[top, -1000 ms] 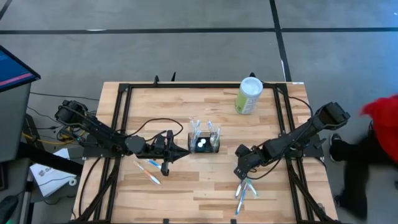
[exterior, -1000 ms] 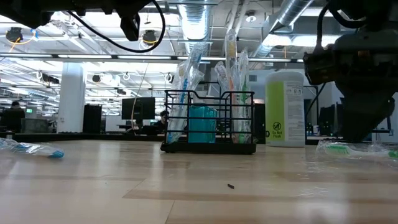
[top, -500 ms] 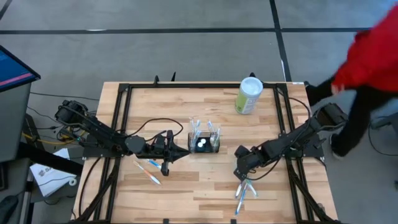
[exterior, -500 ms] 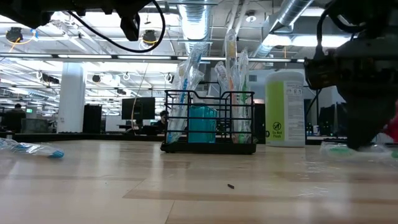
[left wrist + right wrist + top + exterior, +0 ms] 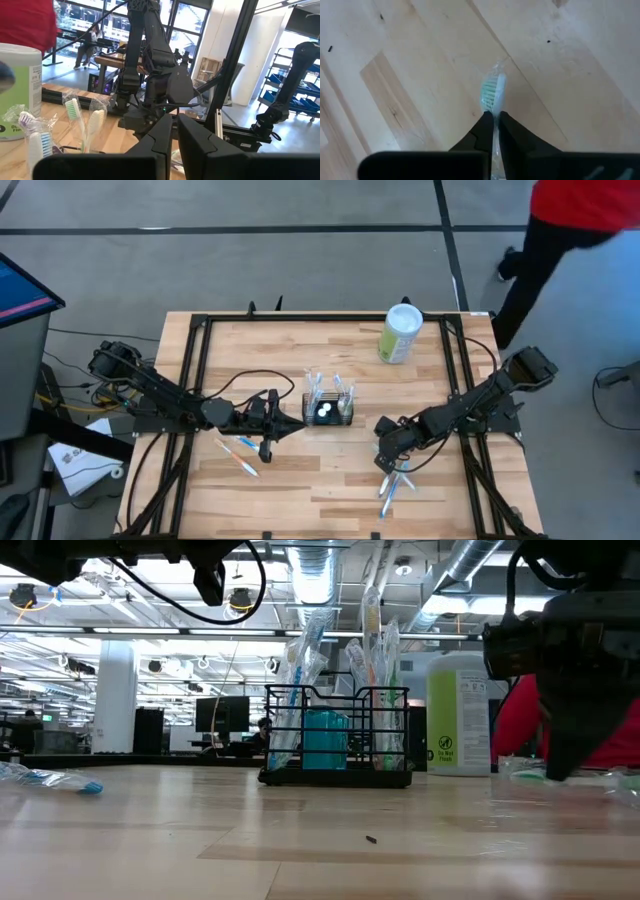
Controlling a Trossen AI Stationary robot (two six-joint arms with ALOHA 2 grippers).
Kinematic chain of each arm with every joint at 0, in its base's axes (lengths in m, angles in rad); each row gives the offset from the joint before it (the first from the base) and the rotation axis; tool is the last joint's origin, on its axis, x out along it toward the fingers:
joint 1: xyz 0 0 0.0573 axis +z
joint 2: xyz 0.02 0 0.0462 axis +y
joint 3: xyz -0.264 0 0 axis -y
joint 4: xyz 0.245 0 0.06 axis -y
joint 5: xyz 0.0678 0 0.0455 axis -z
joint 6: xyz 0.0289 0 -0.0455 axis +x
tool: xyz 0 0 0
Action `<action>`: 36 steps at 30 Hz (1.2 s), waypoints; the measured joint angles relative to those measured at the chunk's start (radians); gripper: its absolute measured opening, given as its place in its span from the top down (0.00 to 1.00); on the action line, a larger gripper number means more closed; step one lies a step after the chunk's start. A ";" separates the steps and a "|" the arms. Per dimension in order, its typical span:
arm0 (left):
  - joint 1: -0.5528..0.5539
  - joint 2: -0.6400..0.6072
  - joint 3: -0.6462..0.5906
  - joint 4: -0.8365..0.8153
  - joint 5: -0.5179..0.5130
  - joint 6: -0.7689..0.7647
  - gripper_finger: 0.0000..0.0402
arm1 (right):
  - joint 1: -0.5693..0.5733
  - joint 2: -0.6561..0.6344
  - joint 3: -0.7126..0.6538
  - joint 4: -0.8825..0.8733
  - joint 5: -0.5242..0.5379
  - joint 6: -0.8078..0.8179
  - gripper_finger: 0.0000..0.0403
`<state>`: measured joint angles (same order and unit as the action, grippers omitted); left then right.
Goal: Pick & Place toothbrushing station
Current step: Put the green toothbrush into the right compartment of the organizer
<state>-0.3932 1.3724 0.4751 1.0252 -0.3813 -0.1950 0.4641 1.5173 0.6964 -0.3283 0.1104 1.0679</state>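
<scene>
The toothbrushing station [image 5: 329,418], a small black wire-mesh caddy, stands on its base at mid-table. Several wrapped toothbrushes stand upright in it, and a teal cup shows inside it in the low view [image 5: 326,738]. My left gripper [image 5: 298,426] hovers shut just left of it and holds nothing [image 5: 173,145]. My right gripper [image 5: 384,468] is down at a small pile of wrapped toothbrushes [image 5: 395,486] near the front right. It is shut on one with green bristles [image 5: 492,92]. My right gripper pinches the wrapped toothbrush by its neck [image 5: 494,114], just behind the green bristle head, between its two fingers [image 5: 481,127]. The fingers point down at the table from above and lie along the brush. Whether the brush is lifted clear of the table I cannot tell.
A pale-green canister with a white lid [image 5: 402,332] stands at the far right of the table. Two wrapped toothbrushes [image 5: 240,452] lie near the front left. A person in red [image 5: 570,220] walks past beyond the table's far right corner. Black frame rails [image 5: 190,380] border the tabletop.
My right gripper has sunk a little and edged toward the table's left, down onto the toothbrush pile. In the low view its lower end, broad a second ago, now narrows to a point. The person in red has walked from the table's right side toward its far right corner.
</scene>
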 joint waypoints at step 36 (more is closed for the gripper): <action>0.002 0.000 0.000 0.000 0.000 -0.004 0.95 | -0.020 -0.065 0.148 0.091 0.312 -0.387 1.00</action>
<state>-0.3916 1.3724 0.4751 1.0252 -0.3809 -0.1986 0.4442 1.4527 0.8443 -0.2375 0.4223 0.6807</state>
